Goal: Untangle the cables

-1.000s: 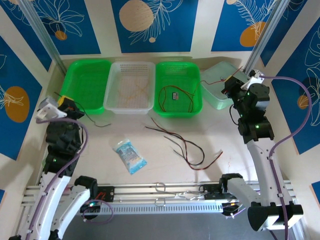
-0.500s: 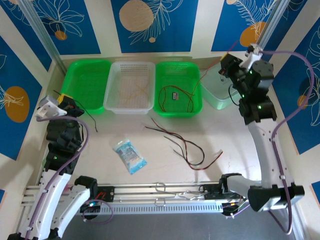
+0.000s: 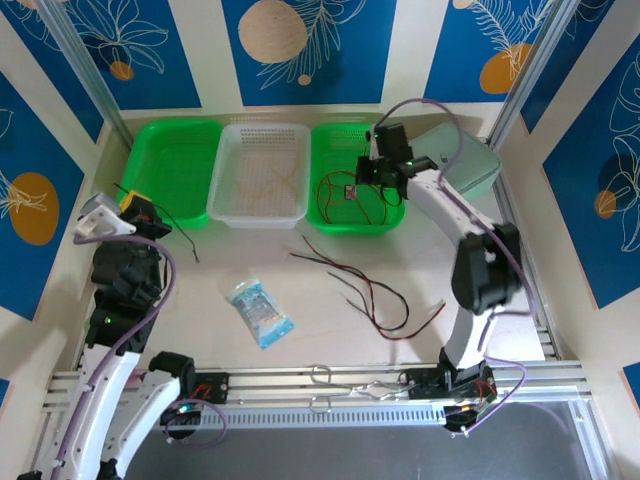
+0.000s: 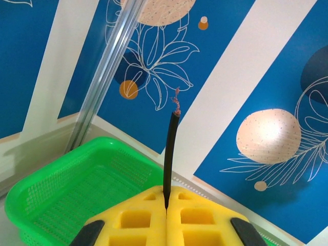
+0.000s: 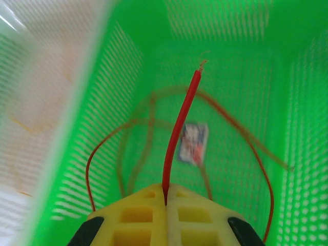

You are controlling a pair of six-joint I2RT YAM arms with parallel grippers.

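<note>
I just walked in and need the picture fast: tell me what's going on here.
The right gripper is shut on a thin red wire, holding it over the right-hand green mesh basket, where more red wire lies. The left gripper is shut on a thin black wire near the left-hand green mesh basket. More red and dark wires lie crossed on the pale table.

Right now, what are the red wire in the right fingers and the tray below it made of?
Red wire: smooth red sheath, probably plastic; frayed strands at its tip suggest a metal core. Tray: glossy green plastic by the look, walls moulded as mesh.
</note>
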